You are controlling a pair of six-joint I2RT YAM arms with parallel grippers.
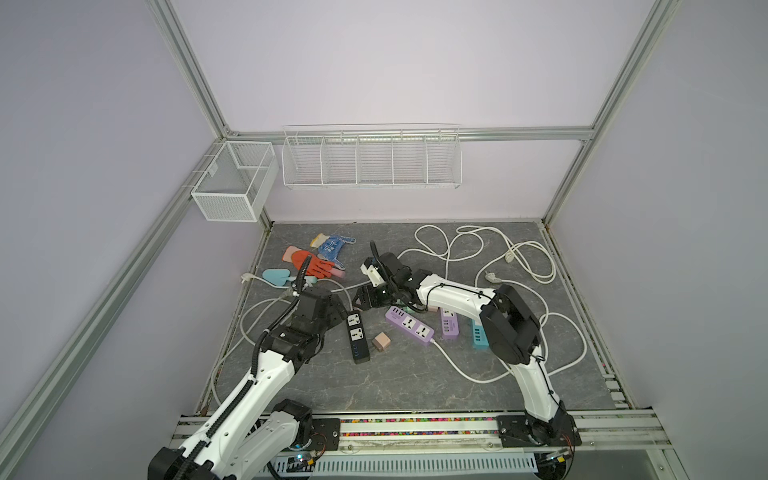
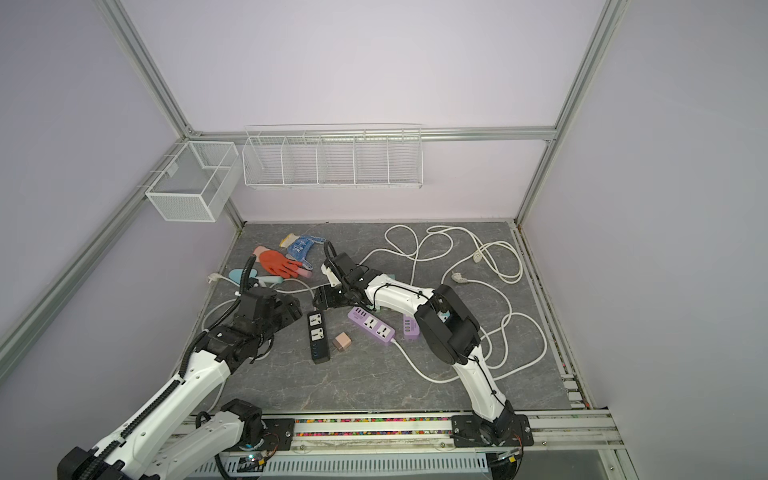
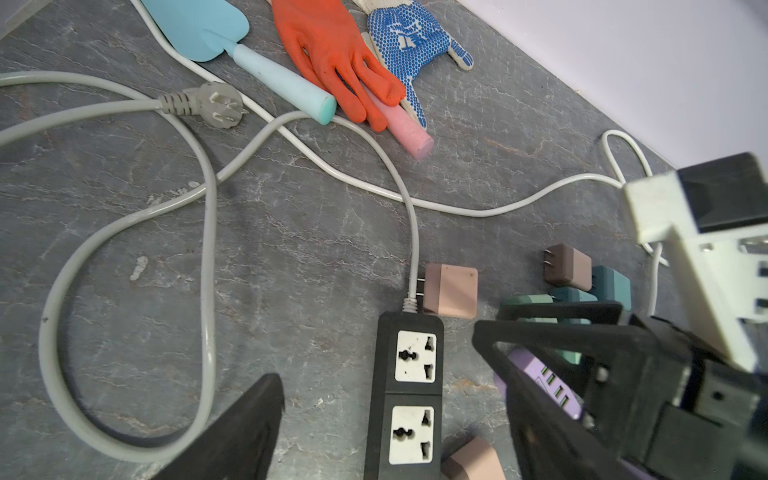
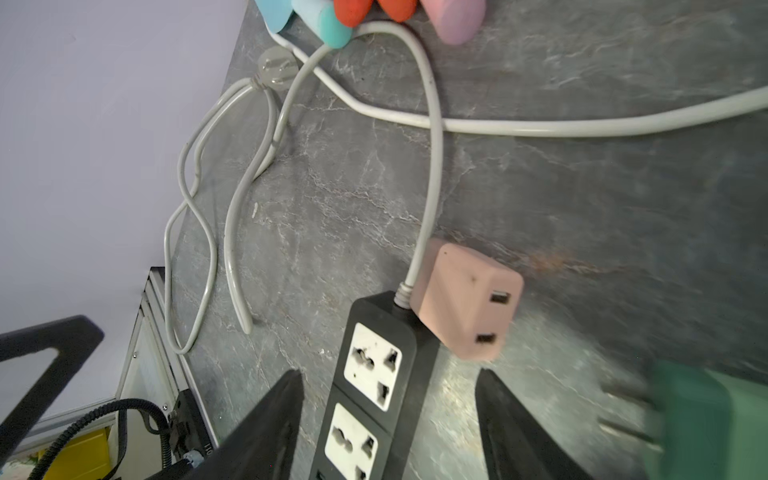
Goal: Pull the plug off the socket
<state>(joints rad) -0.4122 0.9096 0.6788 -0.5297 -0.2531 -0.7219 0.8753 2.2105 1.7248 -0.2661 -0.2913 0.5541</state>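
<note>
The pink plug [image 3: 452, 291] is seen lying on its side on the grey surface [image 3: 291, 249], just beside the cord end of the black socket strip [image 3: 411, 388], whose two outlets are both bare. The right claw [image 4: 388, 374] is spread wide astride the strip, with nothing gripped; the left claw [image 1: 340, 311] is likewise parted and empty. The plug is judged light, rigid and smooth-sided. It is best taken across two flat opposite faces, clear of the prongs.

Matt blk plastic power strip [image 3: 405, 390], smooth stone-look tabletop [image 3: 291, 249], rubbery orange glove [image 3: 328, 54]
</note>
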